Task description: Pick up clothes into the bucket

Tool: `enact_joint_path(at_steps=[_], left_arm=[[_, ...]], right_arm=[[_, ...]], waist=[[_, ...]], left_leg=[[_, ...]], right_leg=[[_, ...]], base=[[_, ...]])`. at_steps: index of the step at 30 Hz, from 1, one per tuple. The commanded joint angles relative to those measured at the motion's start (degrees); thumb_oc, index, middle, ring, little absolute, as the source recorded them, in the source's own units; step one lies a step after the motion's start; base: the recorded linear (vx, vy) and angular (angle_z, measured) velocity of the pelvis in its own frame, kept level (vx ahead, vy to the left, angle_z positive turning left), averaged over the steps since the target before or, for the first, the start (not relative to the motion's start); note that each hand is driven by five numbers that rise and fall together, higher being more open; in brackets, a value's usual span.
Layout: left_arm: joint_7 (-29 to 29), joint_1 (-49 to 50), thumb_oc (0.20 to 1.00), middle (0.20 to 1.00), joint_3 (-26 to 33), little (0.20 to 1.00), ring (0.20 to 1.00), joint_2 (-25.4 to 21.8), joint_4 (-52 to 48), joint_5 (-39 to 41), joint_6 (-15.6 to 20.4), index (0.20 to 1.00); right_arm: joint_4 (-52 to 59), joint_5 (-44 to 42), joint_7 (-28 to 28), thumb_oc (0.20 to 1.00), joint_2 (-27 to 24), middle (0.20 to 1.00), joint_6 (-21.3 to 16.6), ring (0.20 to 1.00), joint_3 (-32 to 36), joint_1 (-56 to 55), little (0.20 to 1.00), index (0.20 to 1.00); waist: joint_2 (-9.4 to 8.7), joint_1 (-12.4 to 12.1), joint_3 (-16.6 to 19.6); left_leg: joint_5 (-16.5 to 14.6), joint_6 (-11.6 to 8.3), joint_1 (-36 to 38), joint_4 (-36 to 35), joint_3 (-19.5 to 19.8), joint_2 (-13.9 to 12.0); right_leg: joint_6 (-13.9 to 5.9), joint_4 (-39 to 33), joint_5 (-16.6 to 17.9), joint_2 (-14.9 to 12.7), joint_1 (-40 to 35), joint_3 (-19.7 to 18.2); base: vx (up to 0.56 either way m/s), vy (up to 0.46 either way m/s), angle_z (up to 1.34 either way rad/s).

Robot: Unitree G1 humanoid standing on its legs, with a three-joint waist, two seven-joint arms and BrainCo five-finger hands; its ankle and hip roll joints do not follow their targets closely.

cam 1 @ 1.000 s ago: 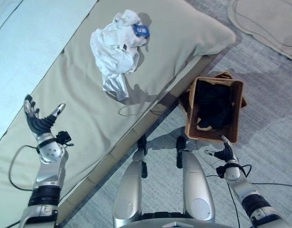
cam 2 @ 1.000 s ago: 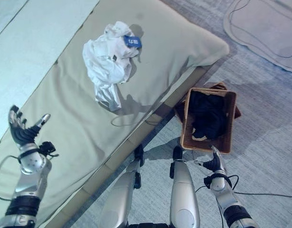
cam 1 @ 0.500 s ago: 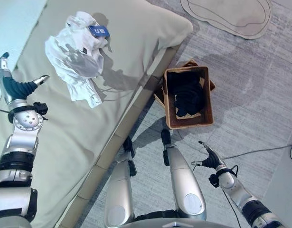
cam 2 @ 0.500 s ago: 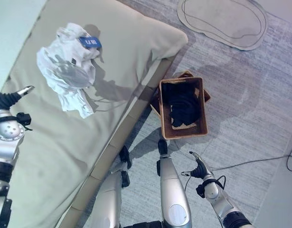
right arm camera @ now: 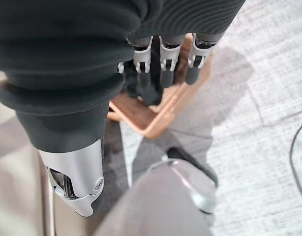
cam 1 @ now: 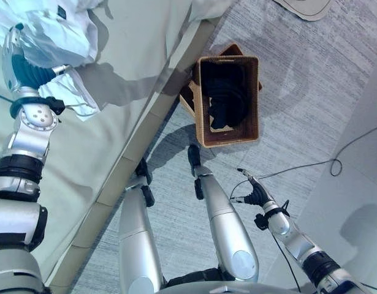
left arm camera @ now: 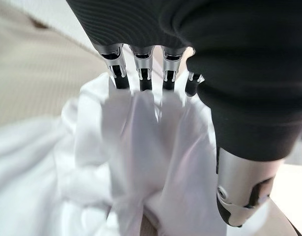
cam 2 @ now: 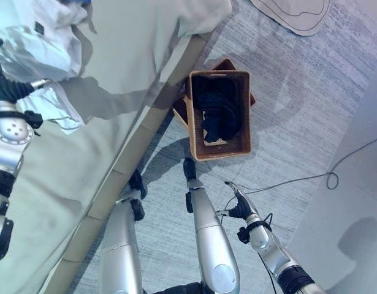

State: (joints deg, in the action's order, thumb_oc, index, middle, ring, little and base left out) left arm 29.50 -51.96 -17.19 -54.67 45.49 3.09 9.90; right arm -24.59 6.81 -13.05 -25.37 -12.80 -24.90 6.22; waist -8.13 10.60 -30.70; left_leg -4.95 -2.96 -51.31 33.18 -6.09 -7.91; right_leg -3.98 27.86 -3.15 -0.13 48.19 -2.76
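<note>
My left hand (cam 1: 26, 67) reaches over the bed (cam 1: 114, 135), fingers (left arm camera: 141, 73) straight and released, tips touching the crumpled white garment (cam 1: 59, 37), which lies just beyond them. The wicker bucket (cam 1: 228, 101), already holding dark clothes (cam 1: 225, 98), stands on the carpeted floor (cam 1: 311, 110) beside the bed. My right hand (cam 1: 252, 195) hangs relaxed and empty, near the bucket. The left hand is nearer the garment.
</note>
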Motion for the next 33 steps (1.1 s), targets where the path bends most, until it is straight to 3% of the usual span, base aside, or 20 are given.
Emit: enact_joint_path(at_steps=[1,8,9,10,14,16,20,24,30,31,33], left_arm=[[1.29,-3.85,1.0,1.0,-0.82,1.0,1.0,-7.07,0.0,-0.41,0.76,1.0],[0.68,-8.83,1.0,1.0,-4.48,1.0,1.0,-7.56,4.76,-1.0,-0.83,1.0],[0.49,-10.01,0.504,0.504,-5.42,0.504,0.504,-7.03,5.59,-1.02,-1.26,0.504],[0.02,-10.86,0.2,0.2,-6.08,0.2,0.2,-6.79,6.68,-1.19,-1.67,0.2],[-0.03,-14.13,0.2,0.2,-10.18,0.2,0.2,-7.67,9.29,-6.4,-3.14,0.2],[0.09,-14.49,0.2,0.2,-13.76,0.2,0.2,-8.67,7.86,-13.68,-4.98,0.2],[0.06,-12.68,0.2,0.2,-14.29,0.2,0.2,-10.85,3.8,-18.31,-5.4,0.2],[-0.09,-9.24,0.2,0.2,-11.42,0.2,0.2,-11.09,0.38,-18.32,-4.87,0.2],[-0.47,0.91,0.2,0.2,-1.68,0.2,0.2,-11.19,-7.8,-15.43,-2.68,0.2],[-0.4,3.33,0.2,0.2,1.82,0.2,0.2,-10.47,-11.48,-13.01,-1.51,0.2],[-0.72,7.09,0.2,0.2,6.27,0.2,0.2,-9.92,-14.91,-9.9,0.12,0.2]], right_arm=[[5.2,-3.93,-0.83,1.0,0.41,1.0,-3.02,1.0,-1.43,-0.87,1.0,1.0],[8.09,-5.46,-0.58,1.0,1.41,1.0,-4.16,1.0,-3.21,-1.13,1.0,1.0],[8.04,-5.66,-0.59,1.0,1.67,1.0,-4.12,1.0,-3.51,-1.12,1.0,1.0],[7.99,-5.77,-0.55,1.0,1.81,1.0,-4.0,1.0,-3.78,-1.06,1.0,1.0],[8.12,-5.52,-0.13,1.0,2.15,1.0,-4.26,1.0,-5.0,-1.02,1.0,1.0],[8.14,-4.76,-0.3,1.0,1.66,1.0,-4.55,1.0,-6.16,-0.44,1.0,1.0],[8.65,-3.69,-0.01,1.0,0.98,1.0,-4.77,1.0,-6.5,-0.03,1.0,1.0],[9.58,-2.97,0.36,1.0,-0.3,1.0,-4.64,1.0,-6.08,0.1,1.0,1.0],[9.66,-1.22,0.97,1.0,-1.92,1.0,-3.73,1.0,-3.61,-0.12,1.0,1.0],[9.78,-0.8,1.42,1.0,-2.12,1.0,-3.49,1.0,-2.26,-0.24,1.0,1.0],[9.8,-0.31,1.86,1.0,-2.34,1.0,-3.07,1.0,-1.01,-0.67,1.0,1.0]], waist=[[-3.74,-0.35,0.91],[-5.38,-0.55,0.91],[-5.52,-0.61,0.91],[-5.56,-0.65,0.91],[-5.77,-1.02,0.91],[-5.76,-1.24,0.91],[-5.91,-2.18,0.91],[-5.72,-2.7,0.91],[-3.46,-5.06,0.91],[-3.03,-5.63,0.91],[-1.77,-6.83,0.91]], left_leg=[[-13.41,4.92,0.1,11.16,-2.98,2.7],[-15.05,5.85,-3.41,13.6,-2.33,1.77],[-15.26,5.95,-3.7,13.93,-2.33,1.65],[-15.32,6.04,-3.74,14.03,-2.21,1.62],[-15.52,6.28,-3.59,14.24,-2.0,1.6],[-15.39,6.48,-2.45,13.4,-2.37,1.73],[-14.89,6.66,-0.06,11.62,-2.52,2.26],[-13.59,6.39,2.65,8.81,-2.33,3.18],[-10.06,5.53,10.56,1.76,-0.13,5.7],[-6.65,5.29,12.91,-1.36,0.04,6.83],[-4.85,4.66,17.04,-5.13,1.04,7.9]], right_leg=[[-4.73,-10.85,7.37,-0.07,0.25,-2.93],[-5.7,-13.49,9.0,0.76,1.73,-2.53],[-5.79,-13.74,9.23,0.77,1.86,-2.47],[-5.83,-13.98,9.24,0.76,1.77,-2.47],[-5.92,-14.05,9.4,0.97,1.74,-2.57],[-6.07,-14.47,9.58,1.09,0.93,-2.73],[-6.37,-14.87,9.98,0.84,-0.63,-3.08],[-6.44,-15.5,10.38,0.16,-2.67,-2.6],[-5.74,-16.21,9.61,-1.77,-9.55,-0.49],[-5.07,-16.59,10.7,-3.28,-11.53,0.7],[-4.81,-16.78,10.15,-4.2,-14.81,2.17]], base=[[0.0,-0.001,-0.05],[0.01,0.005,-0.08],[0.03,0.002,-0.03],[0.0,0.0,0.0],[0.01,0.01,-0.01],[0.0,0.035,-0.02],[0.0,0.008,-0.02],[-0.01,-0.02,0.02],[-0.03,-0.094,0.12],[-0.09,-0.132,0.25],[-0.04,-0.118,0.44]])
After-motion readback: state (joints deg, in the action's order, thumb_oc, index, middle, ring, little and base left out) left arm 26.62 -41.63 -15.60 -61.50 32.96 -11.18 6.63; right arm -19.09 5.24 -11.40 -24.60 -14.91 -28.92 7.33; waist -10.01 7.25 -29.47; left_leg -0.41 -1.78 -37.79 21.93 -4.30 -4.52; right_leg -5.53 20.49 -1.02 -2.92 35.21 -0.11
